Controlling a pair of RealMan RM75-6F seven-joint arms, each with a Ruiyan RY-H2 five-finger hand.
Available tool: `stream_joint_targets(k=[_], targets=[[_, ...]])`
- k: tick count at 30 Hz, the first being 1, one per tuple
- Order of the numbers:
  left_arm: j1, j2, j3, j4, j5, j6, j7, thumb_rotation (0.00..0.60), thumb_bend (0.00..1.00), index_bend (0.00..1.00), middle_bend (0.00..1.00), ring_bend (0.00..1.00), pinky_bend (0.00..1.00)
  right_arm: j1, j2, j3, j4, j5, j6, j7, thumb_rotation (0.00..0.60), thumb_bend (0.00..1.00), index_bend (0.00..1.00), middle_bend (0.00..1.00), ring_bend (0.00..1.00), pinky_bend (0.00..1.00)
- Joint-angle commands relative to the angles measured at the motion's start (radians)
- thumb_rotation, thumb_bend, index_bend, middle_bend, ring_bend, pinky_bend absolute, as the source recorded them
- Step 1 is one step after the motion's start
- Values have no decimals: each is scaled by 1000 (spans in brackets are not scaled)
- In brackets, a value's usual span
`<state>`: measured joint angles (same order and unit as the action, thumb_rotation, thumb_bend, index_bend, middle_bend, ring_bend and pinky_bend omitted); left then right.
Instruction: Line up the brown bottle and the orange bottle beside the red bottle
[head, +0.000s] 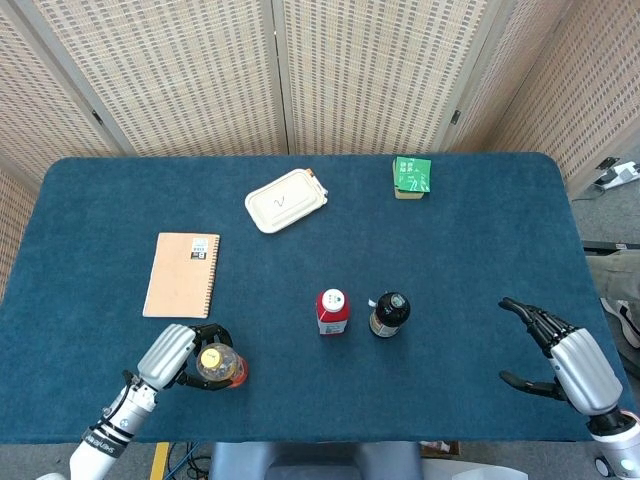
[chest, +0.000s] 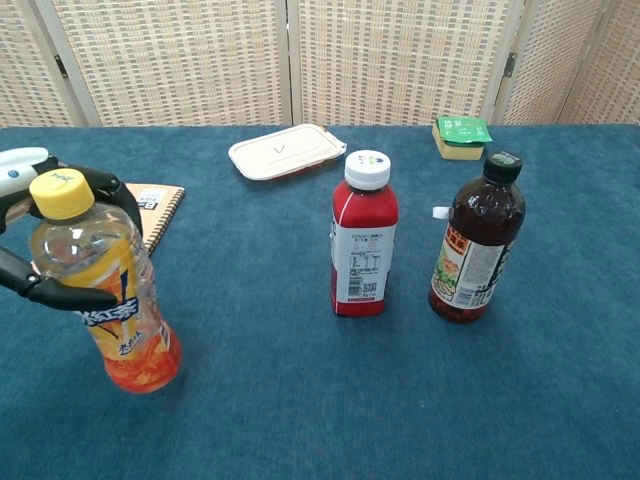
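Gripping now: the left hand (head: 172, 353) has its fingers wrapped round the upper part of the orange bottle (chest: 100, 299), one finger across the front of it in the chest view.
Orange bottle place: near the front left edge of the blue table (head: 480, 240), just below the notebook (head: 182, 274) and well apart from the other two bottles.
Orange bottle axis: upright, yellow cap up, leaning a little to the left at the top in the chest view.
Red bottle (chest: 364, 237): stands upright mid-table, white cap up, label facing the chest camera.
Brown bottle (chest: 477, 241): upright just to the right of the red bottle, near but not touching, black cap up.
Right hand (head: 565, 357): at the front right of the table, fingers spread apart, holding nothing, well away from all bottles.
Hard to see: whether the orange bottle's base rests on the cloth cannot be told; most of the left hand is cut off at the chest view's edge.
Elsewhere: a white lidded container (head: 286, 200) and a green packet (head: 411, 176) lie toward the far side.
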<state>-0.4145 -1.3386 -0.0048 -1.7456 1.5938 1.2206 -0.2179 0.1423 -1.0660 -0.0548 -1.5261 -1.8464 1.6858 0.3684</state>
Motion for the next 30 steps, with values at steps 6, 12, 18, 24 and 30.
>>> stream_joint_targets(k=[6,12,18,24,30], targets=[[-47,19,-59,-31,-42,-37,25,600,41,686,645,596,627,-2,1,0,0,-5,5,-2,600,0,55,206,228,456],[-89,10,-118,-37,-79,-53,84,600,41,686,645,595,629,-3,1,0,0,-5,5,1,600,0,55,206,228,456],[-137,-6,-169,-28,-129,-89,118,600,41,685,645,595,629,-4,3,-1,1,-9,9,6,600,0,55,206,228,456],[-173,-34,-191,-14,-164,-114,147,600,41,684,646,596,629,-3,5,-1,4,-7,9,16,600,0,55,206,228,456],[-206,-73,-212,17,-198,-129,188,600,41,684,645,595,629,-4,6,-4,6,-12,10,21,600,0,55,206,228,456]])
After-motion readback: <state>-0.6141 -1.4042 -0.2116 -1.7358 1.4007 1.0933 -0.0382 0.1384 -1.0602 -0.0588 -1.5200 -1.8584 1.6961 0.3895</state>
